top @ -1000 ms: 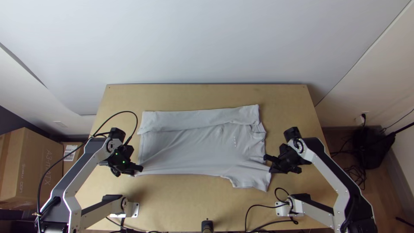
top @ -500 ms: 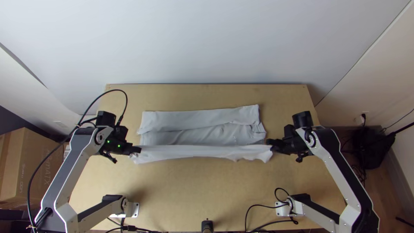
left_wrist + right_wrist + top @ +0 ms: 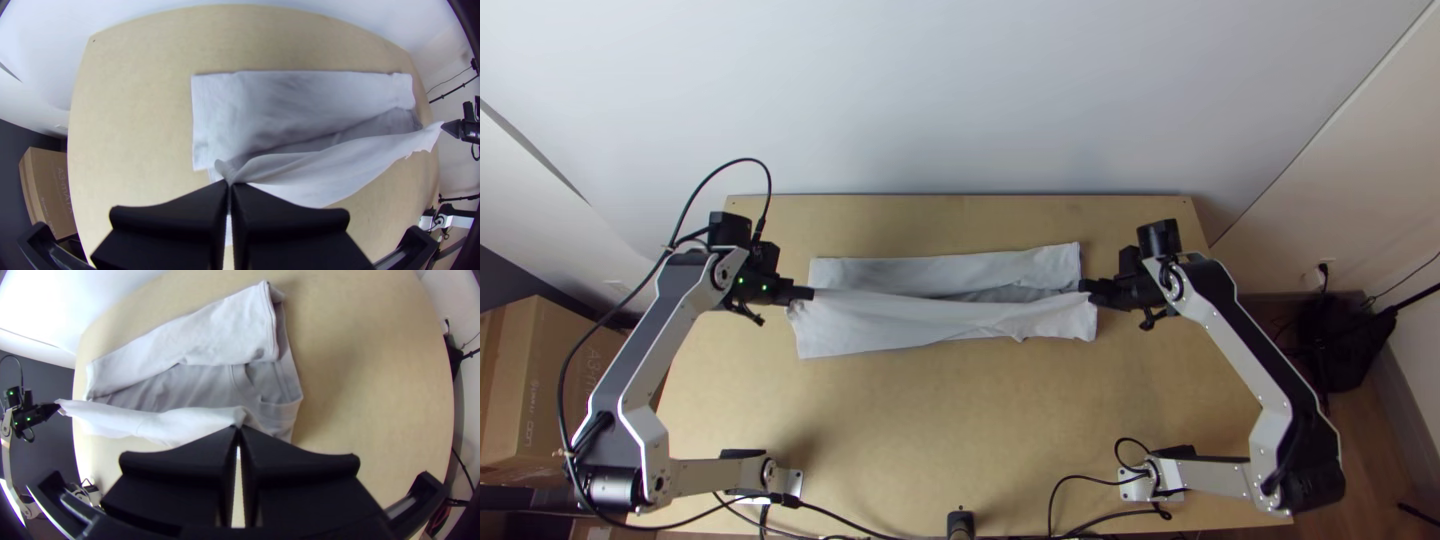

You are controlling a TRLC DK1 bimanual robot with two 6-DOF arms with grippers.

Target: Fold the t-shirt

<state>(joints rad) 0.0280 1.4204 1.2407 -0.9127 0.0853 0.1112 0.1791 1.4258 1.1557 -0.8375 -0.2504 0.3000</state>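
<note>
- T-shirt [image 3: 920,325]: light grey, positioned across the middle of the table [image 3: 930,420], between my two arms.
- Folded strip [image 3: 940,272]: the far long side of the shirt is turned inward and lies nearly flat along the body.
- Near panel: drawn up between my hands and folded over toward the strip; part of the shirt's body shows between the two.
- My left hand [image 3: 805,293]: fingers together, gripping the panel's edge at the left end. In the left wrist view, cloth is gathered into a small bunch at the fingertips.
- My right hand [image 3: 1086,288]: fingers together, gripping the same edge at the right end. In the right wrist view, the cloth bunches at the tips.
- Clearance: the held edge appears raised off the table, though its height is hard to judge from above.
</note>
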